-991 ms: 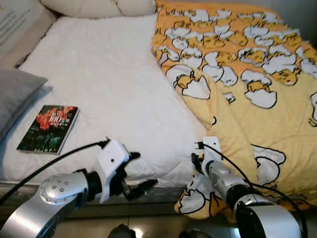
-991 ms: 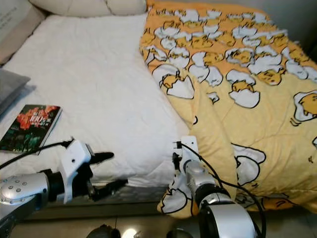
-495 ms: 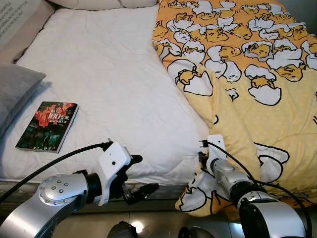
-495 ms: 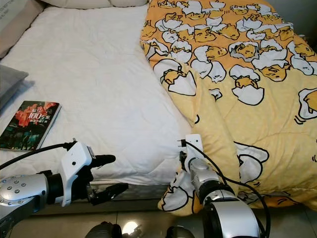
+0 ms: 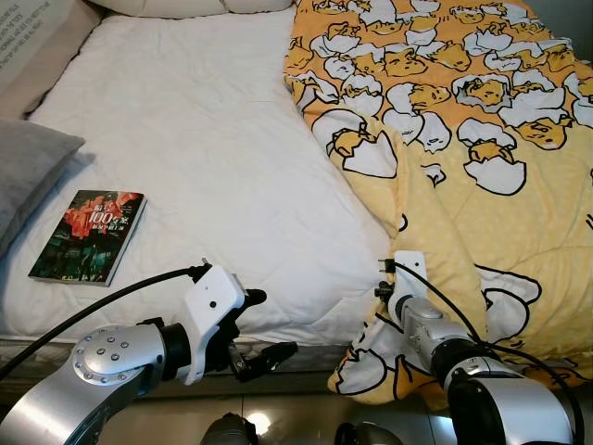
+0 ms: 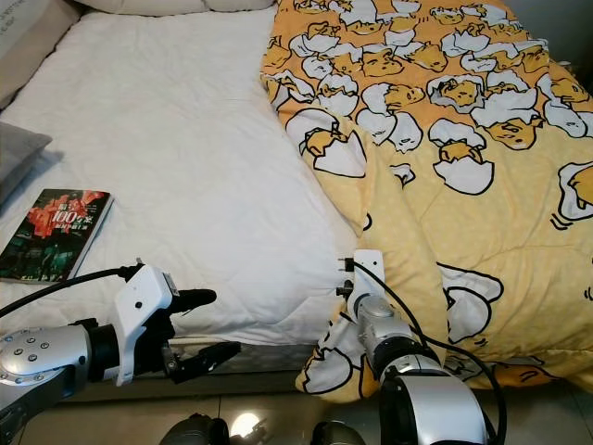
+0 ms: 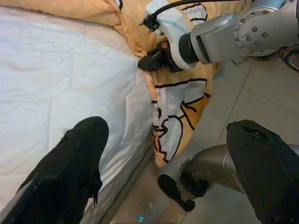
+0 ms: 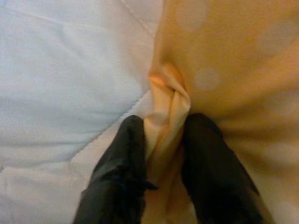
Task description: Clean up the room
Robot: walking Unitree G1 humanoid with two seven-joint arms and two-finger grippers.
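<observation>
yellow egg-print blanket [image 5: 463,139] spread over the bed's right half, its folded edge pinched by the right end effector [image 8: 161,140].

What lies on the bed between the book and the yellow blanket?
Only bare white mattress cover lies between the book and the yellow blanket, as the left eye view shows.

Right hand [image 8: 161,140] pinching yellow blanket [image 8: 224,70]
</observation>
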